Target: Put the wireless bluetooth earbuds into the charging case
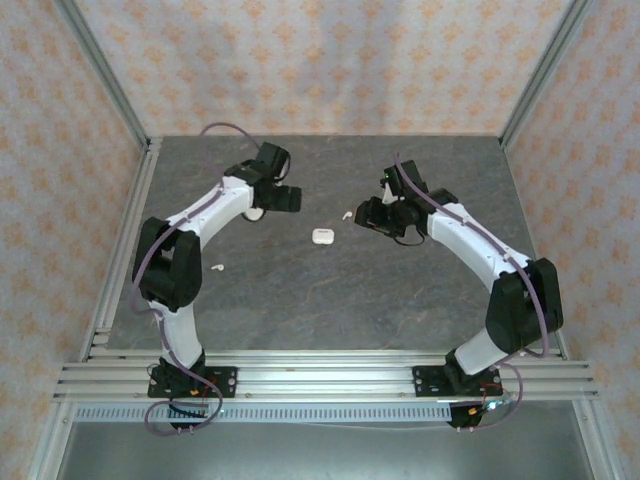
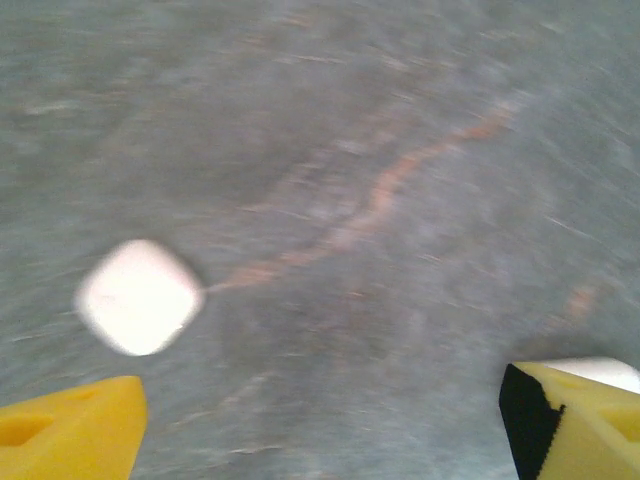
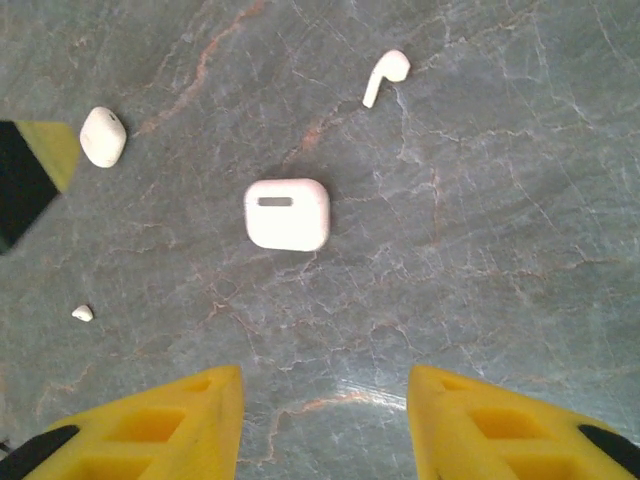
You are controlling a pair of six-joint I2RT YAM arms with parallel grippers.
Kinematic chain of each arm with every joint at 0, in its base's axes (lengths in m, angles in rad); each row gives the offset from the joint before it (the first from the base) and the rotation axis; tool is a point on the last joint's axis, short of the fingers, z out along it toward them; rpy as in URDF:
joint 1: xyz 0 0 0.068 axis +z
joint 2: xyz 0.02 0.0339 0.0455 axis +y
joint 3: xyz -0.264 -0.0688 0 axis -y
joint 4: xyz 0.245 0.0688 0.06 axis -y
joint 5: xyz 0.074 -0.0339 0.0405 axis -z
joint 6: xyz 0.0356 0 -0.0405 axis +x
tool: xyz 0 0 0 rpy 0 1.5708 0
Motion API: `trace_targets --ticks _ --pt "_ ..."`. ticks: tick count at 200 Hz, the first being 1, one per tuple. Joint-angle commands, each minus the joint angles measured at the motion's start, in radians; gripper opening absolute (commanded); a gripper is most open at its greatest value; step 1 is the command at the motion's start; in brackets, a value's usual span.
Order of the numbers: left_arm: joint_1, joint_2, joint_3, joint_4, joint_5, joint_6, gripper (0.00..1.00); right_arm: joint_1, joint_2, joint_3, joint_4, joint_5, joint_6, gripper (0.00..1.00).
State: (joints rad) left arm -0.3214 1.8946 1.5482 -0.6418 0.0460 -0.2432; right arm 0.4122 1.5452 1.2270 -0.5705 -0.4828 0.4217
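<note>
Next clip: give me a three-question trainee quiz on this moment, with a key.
1. True or false: the right gripper is holding something.
2. In the right wrist view, where is the stemmed earbud in relation to the case? A: on the table, apart from it. B: on top of it. C: inside it.
3. Fill in: the left gripper stands ____ (open or shut).
Key: 1 false; 2 A; 3 open.

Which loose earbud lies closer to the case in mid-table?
The earbud beyond the case, to its right; the other earbud lies far left, beside the left arm.
</note>
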Motion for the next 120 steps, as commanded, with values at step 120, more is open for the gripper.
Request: trace_targets --ticks 120 --pt "0.118 0.308 0.181 -0.154 -0.078 -0.398 0.79 0.002 0.125 0.065 0.038 -0.088 -0.039 0.47"
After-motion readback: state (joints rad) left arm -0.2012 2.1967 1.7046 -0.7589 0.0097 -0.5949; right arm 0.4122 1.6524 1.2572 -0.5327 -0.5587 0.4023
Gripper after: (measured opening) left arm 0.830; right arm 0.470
